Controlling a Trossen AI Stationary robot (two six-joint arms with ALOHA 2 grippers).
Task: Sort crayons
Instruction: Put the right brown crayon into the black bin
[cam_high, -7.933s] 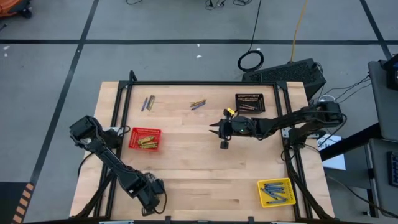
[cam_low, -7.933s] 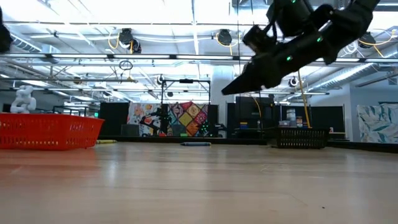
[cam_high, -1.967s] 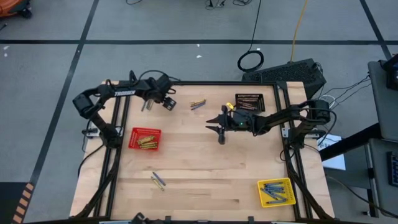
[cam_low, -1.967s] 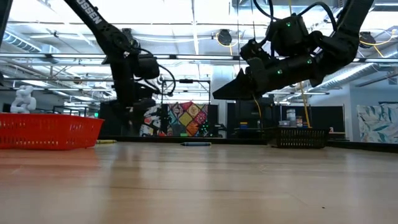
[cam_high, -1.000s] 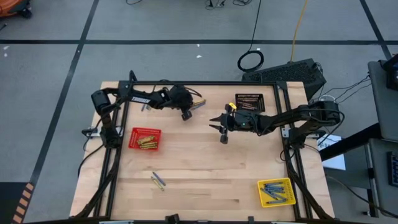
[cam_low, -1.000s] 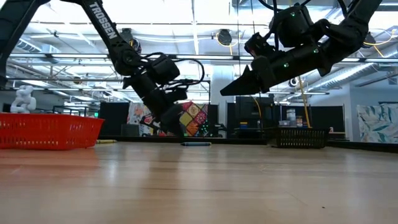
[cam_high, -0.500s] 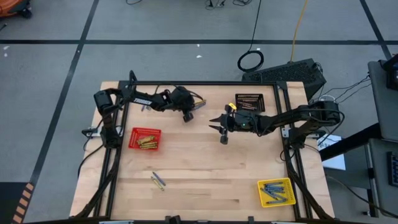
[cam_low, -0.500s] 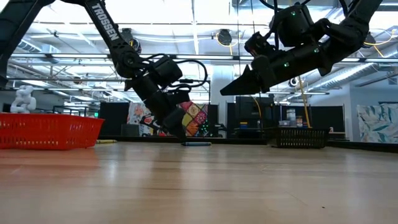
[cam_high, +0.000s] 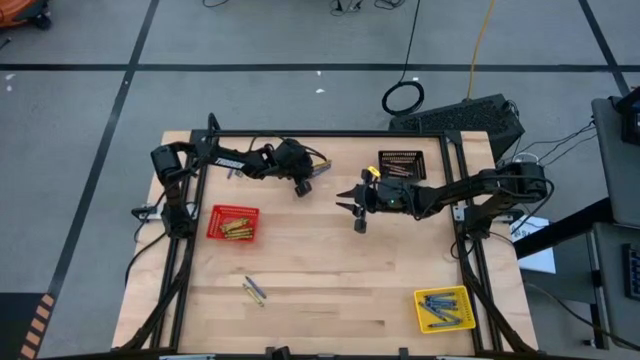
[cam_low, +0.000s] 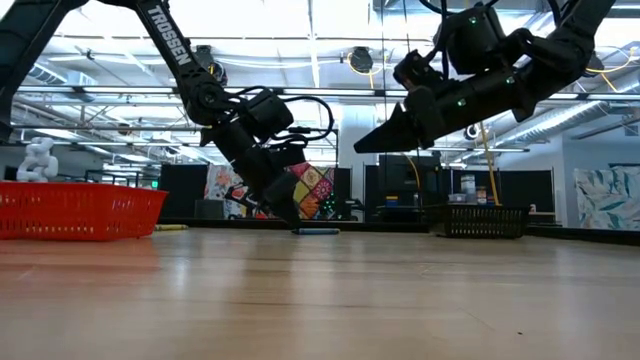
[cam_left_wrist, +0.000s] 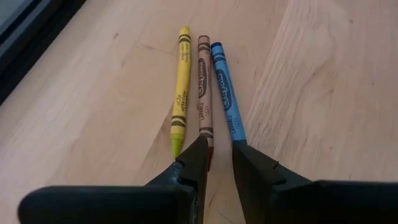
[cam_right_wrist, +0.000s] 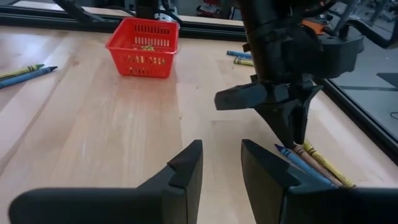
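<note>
Three crayons lie side by side flat on the table near its far edge: yellow, brown and blue. My left gripper slants down at their near ends. It is open by a narrow gap in which bare wood shows. One fingertip is over the brown crayon's end and the other over the blue one's. My right gripper hangs open above the table's middle right, with nothing between its fingers. My left gripper has its fingertips right at the brown crayon's end and the blue crayon's end. The fingers themselves cover those ends, so I cannot tell whether they touch. All three crayons lie flat on the wood.
A red basket holding yellow crayons stands at the left. A black basket is at the far right and a yellow basket with blue crayons at the near right. Loose crayons lie near the front.
My left gripper has moved across the table to the three crayons and then kept still. Its finger gap has opened slightly. The crayons have not moved.
</note>
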